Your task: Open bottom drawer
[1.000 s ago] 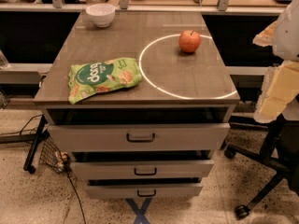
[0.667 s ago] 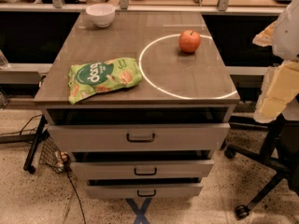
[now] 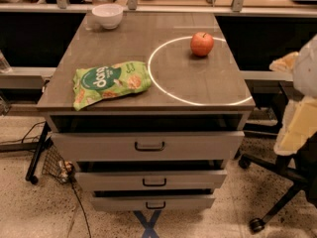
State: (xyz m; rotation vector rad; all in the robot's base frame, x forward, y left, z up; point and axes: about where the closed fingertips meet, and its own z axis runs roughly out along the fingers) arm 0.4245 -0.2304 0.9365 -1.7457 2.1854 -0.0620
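The bottom drawer (image 3: pixel 154 202) is the narrowest, lowest grey front of the cabinet, with a small dark bracket handle (image 3: pixel 155 205). It sits just above the floor, below the mid-sized drawer (image 3: pixel 151 180) and the widest top drawer (image 3: pixel 147 145). A dark gap shows above each front. My gripper (image 3: pixel 297 128) is a pale, cream shape at the right edge of the view, well to the right of the cabinet and above the bottom drawer's level, touching nothing.
On the cabinet top (image 3: pixel 188 83) lie a green snack bag (image 3: pixel 110 82), a red apple (image 3: pixel 202 43) and a white bowl (image 3: pixel 107 15). An office chair base (image 3: pixel 277 202) stands at the right. Cables and a wire basket (image 3: pixel 54 165) lie at the left. Blue tape (image 3: pixel 150 224) marks the floor.
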